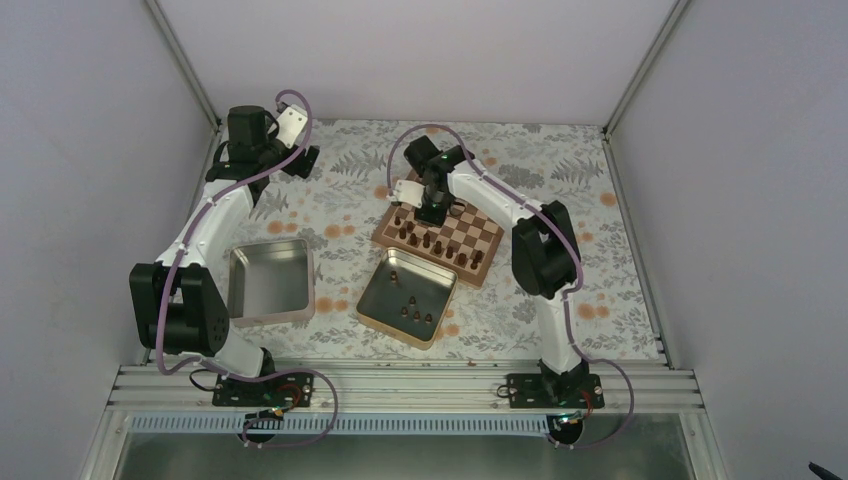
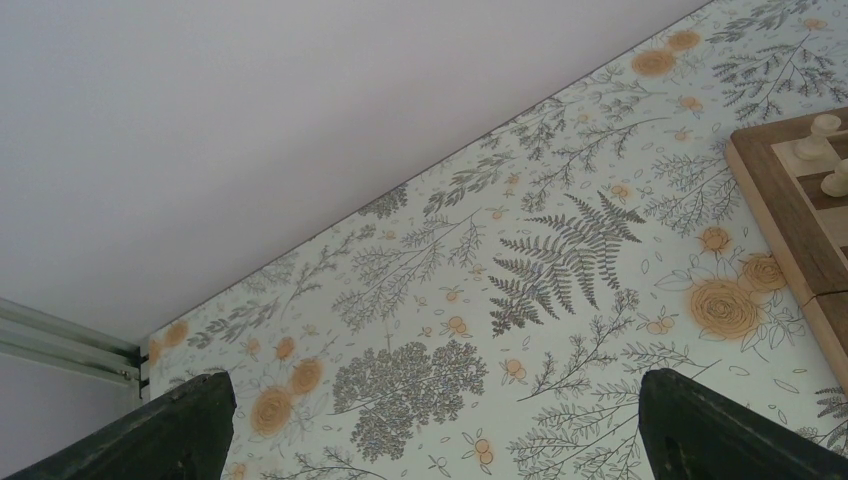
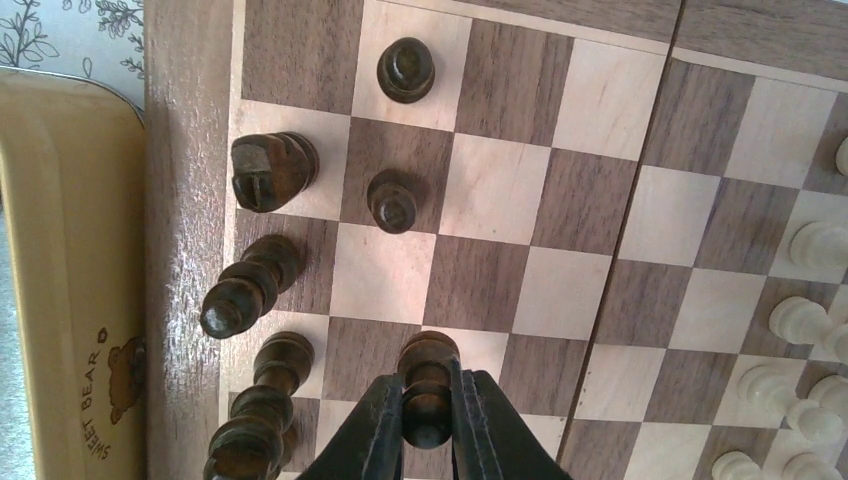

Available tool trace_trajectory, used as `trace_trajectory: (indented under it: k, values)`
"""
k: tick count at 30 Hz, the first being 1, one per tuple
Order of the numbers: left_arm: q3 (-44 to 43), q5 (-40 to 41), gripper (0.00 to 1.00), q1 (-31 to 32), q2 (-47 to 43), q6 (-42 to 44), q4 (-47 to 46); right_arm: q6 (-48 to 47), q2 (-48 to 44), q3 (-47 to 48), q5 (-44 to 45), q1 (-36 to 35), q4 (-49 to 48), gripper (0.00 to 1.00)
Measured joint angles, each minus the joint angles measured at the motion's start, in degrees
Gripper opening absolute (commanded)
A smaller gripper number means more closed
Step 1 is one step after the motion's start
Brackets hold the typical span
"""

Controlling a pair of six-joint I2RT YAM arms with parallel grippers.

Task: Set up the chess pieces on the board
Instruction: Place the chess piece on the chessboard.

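- The right end effector (image 3: 427, 420) is hanging over the board (image 1: 478, 238), its two fingers clamping the head of a dark pawn (image 3: 428, 385).
- The pawn is standing upright over a light square, in the second file in from the board's edge. Whether its base is touching the wood is unclear.
- Other dark pieces (image 3: 272, 170) are standing along that edge, with two more pawns (image 3: 405, 70) lined up in the same file as the held one.
- Pale pieces (image 3: 800, 320) are crowding the opposite side of the board.
- The board is lying at an angle near the middle of the floral counter (image 1: 560, 200).
- A gold tin (image 1: 368, 305) is sitting just beside the board's near edge, holding a few dark pieces (image 1: 415, 312).
- A silver tin (image 1: 270, 285) is sitting well apart to the left.
- The left end effector (image 2: 440, 430) is hovering over the far left of the counter, fingers spread wide and holding nothing.
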State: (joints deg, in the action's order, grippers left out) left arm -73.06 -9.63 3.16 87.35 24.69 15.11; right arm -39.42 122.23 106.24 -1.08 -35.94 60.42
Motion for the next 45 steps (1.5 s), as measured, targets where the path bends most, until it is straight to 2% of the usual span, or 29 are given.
trace_trajectory:
  k: [12, 41, 45]
  values:
    - [0.24, 0.04, 1.0, -0.04, 0.0, 0.17, -0.02, -0.61, 3.43, 0.0, -1.62, -0.17, 0.02, 0.12]
    - [0.26, 0.02, 1.0, -0.22, 0.0, 0.17, -0.04, -1.07, 3.96, 1.2, -3.21, -0.48, -0.07, 0.12]
    - [0.26, 0.0, 1.0, -0.22, 0.0, 0.17, -0.04, -1.07, 4.42, 1.2, -3.21, -0.48, -0.09, 0.14]
